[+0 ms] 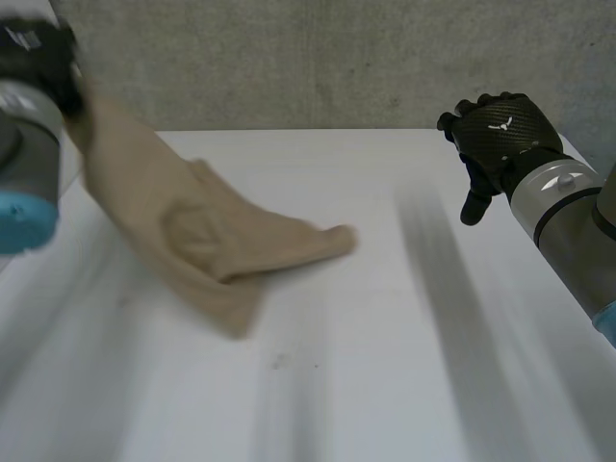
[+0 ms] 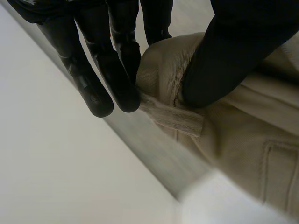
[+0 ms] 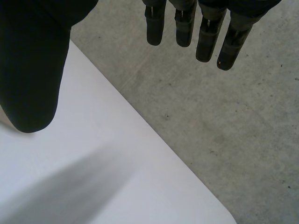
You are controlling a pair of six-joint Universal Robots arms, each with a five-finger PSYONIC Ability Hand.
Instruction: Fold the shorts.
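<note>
The beige shorts (image 1: pixel 212 241) hang from my left hand (image 1: pixel 43 53) at the table's far left and trail down onto the white table (image 1: pixel 385 366), one end lying near the middle. In the left wrist view my left hand (image 2: pixel 117 70) pinches a hemmed edge of the shorts (image 2: pixel 233 140) between thumb and fingers. My right hand (image 1: pixel 500 135) hovers over the table's far right, open and holding nothing. In the right wrist view its fingers (image 3: pixel 187 23) show against the grey wall beyond the table's edge (image 3: pixel 70 177).
A grey concrete wall (image 1: pixel 337 58) stands behind the table. Grey wall (image 3: pixel 224 116) lies beyond the table's rounded corner under my right hand.
</note>
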